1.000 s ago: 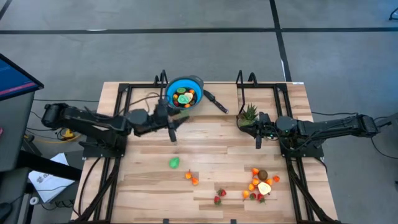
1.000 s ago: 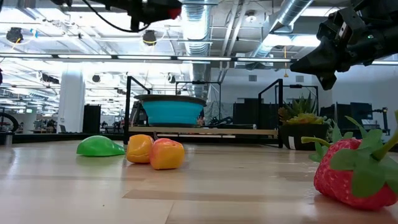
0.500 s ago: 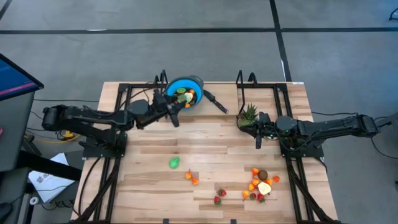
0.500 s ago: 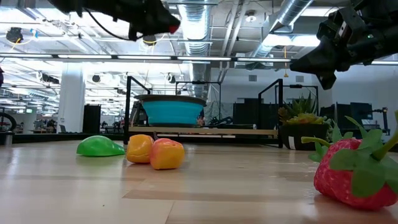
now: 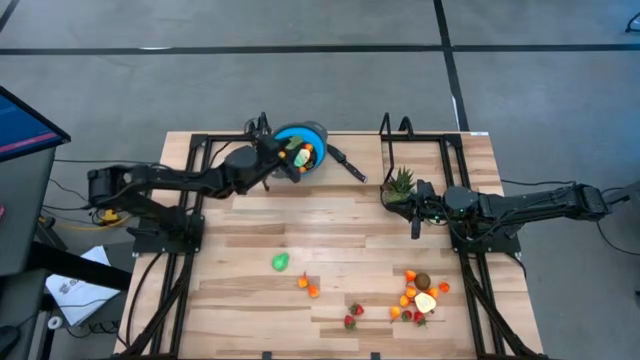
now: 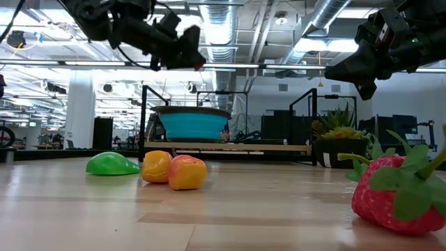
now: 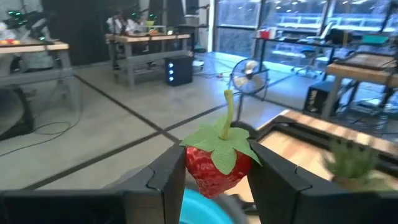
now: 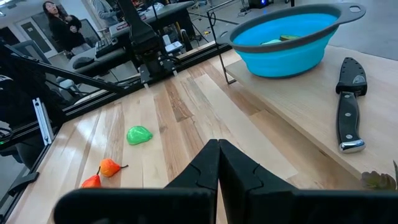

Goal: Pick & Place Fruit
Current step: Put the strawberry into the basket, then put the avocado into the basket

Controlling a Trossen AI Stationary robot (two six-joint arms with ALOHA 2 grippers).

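My left gripper (image 5: 285, 163) hangs over the near left rim of the blue bowl (image 5: 312, 135), shut on a red strawberry (image 7: 214, 168) with green leaves and a stem. The bowl holds several small fruits. More fruit lies on the table: a green piece (image 5: 281, 262), two orange pieces (image 5: 308, 287), two strawberries (image 5: 352, 316) and a mixed heap (image 5: 420, 296) at the near right. My right gripper (image 5: 416, 229) hovers shut at the table's right, beside the plant, with nothing in it. My left gripper pinches the strawberry's red body by its two sides (image 7: 194, 167) between its two fingers. The fingers lie about level and come from the table's left side. The strawberry is lifted clear, well above the bowl (image 6: 194, 125), its leaves and stem standing out past the fingertips.
A black-handled knife (image 5: 347, 163) lies right of the bowl. A spiky green plant (image 5: 400, 183) stands at the far right. Black metal frames (image 5: 200, 150) run along both sides of the table. Bare wood lies between the bowl and the fruit near the front.
My left gripper has swung toward the table's far edge and the bowl, sinking a little and carrying the strawberry with it. It has come from over the bare table to above the bowl's rim. The fruit on the table has not moved.
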